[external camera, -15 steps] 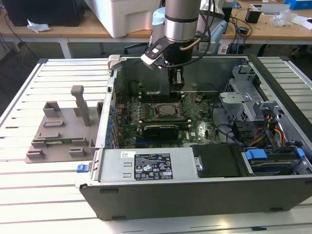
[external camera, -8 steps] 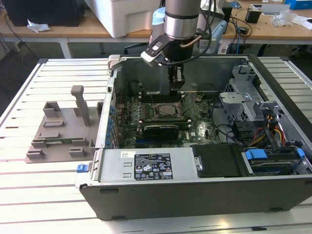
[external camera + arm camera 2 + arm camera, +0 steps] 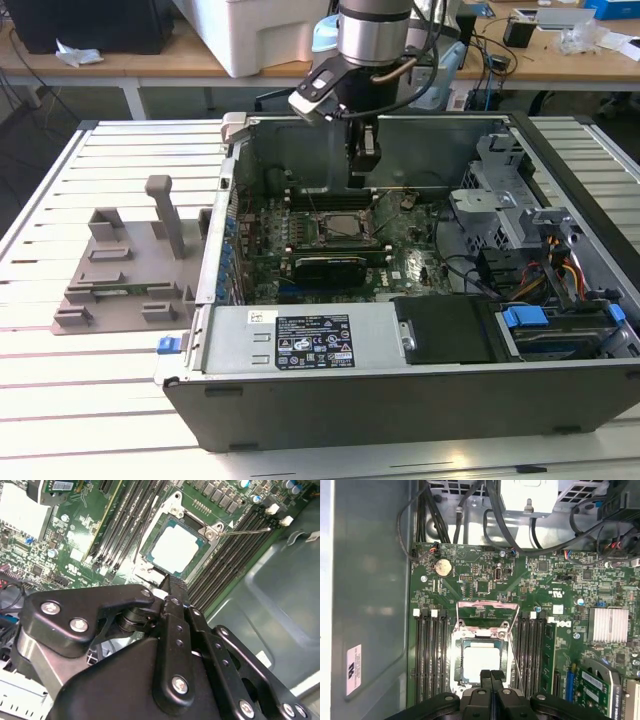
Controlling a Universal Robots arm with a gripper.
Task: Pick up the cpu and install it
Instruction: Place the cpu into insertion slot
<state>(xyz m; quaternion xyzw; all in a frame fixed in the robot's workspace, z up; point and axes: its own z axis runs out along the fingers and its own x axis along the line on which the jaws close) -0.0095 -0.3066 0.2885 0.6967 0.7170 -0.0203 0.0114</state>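
The cpu [image 3: 481, 661] [image 3: 176, 549], a flat square chip with a silvery-white top, lies in the socket on the green motherboard [image 3: 485, 585], between rows of memory slots. A metal retaining frame [image 3: 482, 605] stands open along one side of the socket, and a thin wire lever [image 3: 245, 530] juts out from it. My gripper [image 3: 491, 676] [image 3: 172, 587] hovers just above the socket's edge, its black fingers pressed together with nothing between them. In the exterior view the gripper [image 3: 365, 165] hangs inside the open computer case, above the socket [image 3: 335, 228].
The open computer case [image 3: 400, 400] lies on a slatted white table [image 3: 90, 400]. A grey plastic fixture block [image 3: 120, 270] stands at the exterior view's left of it. Black cables [image 3: 470, 510], a finned heatsink [image 3: 609, 625] and drive bays [image 3: 520, 210] crowd the board.
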